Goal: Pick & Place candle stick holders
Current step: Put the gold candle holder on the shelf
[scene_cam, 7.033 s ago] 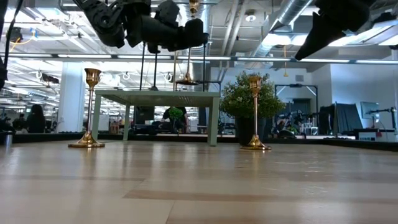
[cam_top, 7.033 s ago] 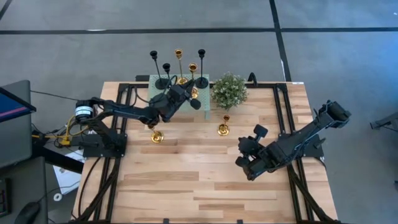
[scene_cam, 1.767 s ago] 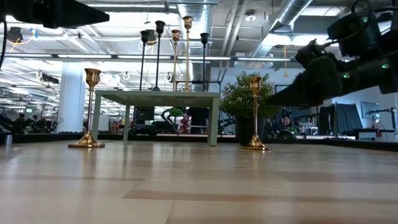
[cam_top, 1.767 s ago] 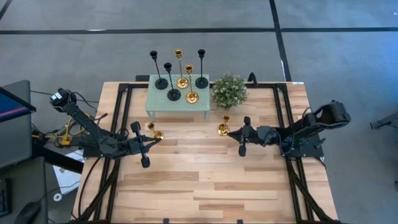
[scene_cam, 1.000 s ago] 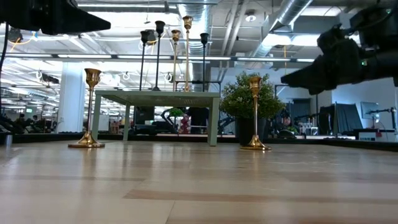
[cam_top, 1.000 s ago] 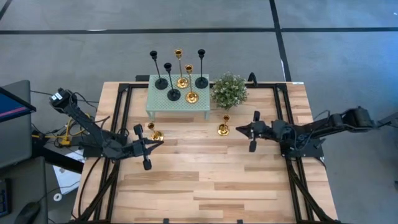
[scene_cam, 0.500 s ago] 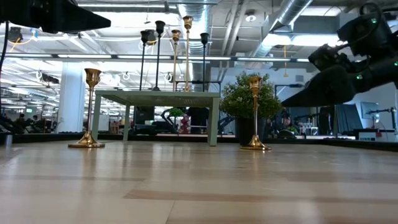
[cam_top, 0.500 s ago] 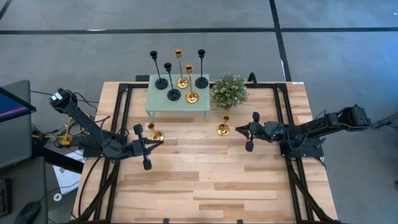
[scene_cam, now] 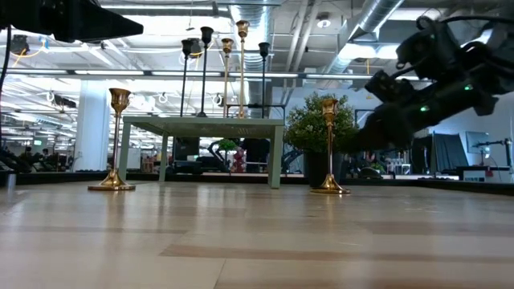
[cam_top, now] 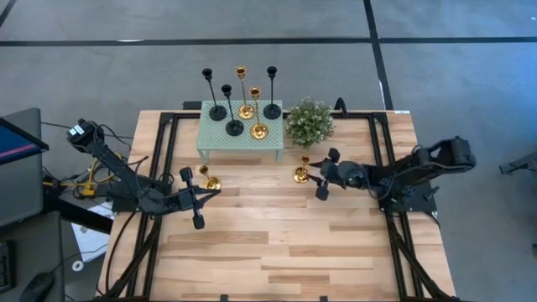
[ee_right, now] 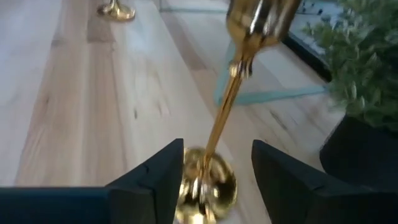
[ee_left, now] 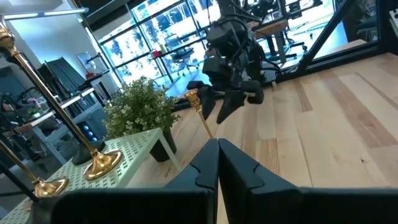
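Two gold candle stick holders stand upright on their round bases on the wooden table: one at the left (cam_top: 210, 180) and one at the right (cam_top: 301, 173). Three black holders and two gold ones stand on the mint-green little table (cam_top: 214, 138) at the far edge. My right gripper (cam_top: 312, 176) is open right beside the right gold holder. In the right wrist view (ee_right: 216, 163) the holder's stem (ee_right: 221, 127) shows between its two fingers, apart from both. My left gripper (cam_top: 216, 192) is shut and empty, just near of the left gold holder.
A bushy green potted plant (cam_top: 310, 122) stands just beyond the right gold holder, beside the little table. Bare wood (cam_top: 277, 252) fills the near half of the table. Black frame rails run along both sides.
My right gripper has gone toward the table's left edge and come up to the right gold holder, opening. The holder has kept standing where it was.
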Action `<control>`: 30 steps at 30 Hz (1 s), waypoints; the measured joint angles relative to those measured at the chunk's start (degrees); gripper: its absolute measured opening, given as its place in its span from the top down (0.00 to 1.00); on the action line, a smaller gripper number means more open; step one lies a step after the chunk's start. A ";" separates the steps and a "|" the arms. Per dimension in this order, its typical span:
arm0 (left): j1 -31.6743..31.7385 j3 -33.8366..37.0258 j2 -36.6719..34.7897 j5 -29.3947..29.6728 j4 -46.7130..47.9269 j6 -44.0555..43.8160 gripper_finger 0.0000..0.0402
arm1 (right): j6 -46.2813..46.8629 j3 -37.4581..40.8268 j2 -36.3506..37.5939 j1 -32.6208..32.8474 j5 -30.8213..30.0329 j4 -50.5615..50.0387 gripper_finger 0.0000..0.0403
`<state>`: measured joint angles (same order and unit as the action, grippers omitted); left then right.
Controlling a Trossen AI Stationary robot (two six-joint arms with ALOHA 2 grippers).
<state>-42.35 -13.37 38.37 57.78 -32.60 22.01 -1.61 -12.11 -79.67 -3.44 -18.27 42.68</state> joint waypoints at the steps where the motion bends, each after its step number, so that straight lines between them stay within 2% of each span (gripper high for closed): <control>1: 0.00 0.00 0.00 0.00 0.00 -0.01 0.98 | -0.04 -0.38 -1.34 -0.22 0.17 1.84 0.55; 6: 0.00 0.00 0.00 0.00 0.07 0.01 0.98 | 0.01 -0.94 -6.71 -0.54 0.27 7.14 0.59; 14: -0.02 0.00 0.00 0.00 0.09 -0.02 0.98 | 0.16 -4.98 -12.92 -0.56 1.76 7.71 0.66; 19: -0.01 0.00 0.00 0.00 0.09 -0.02 0.98 | 0.16 -6.64 -15.53 -0.87 1.59 7.67 0.75; 25: -0.02 0.00 0.00 0.00 0.24 -0.02 0.98 | 0.56 -6.59 -14.74 -0.81 0.23 7.46 0.95; 30: -0.02 0.00 0.00 0.00 0.24 -0.02 0.98 | 3.56 -6.55 -11.33 -0.76 0.60 6.69 0.97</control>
<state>-42.37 -13.37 38.37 57.78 -32.36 22.00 1.95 -18.65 -91.00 -4.20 -17.67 49.37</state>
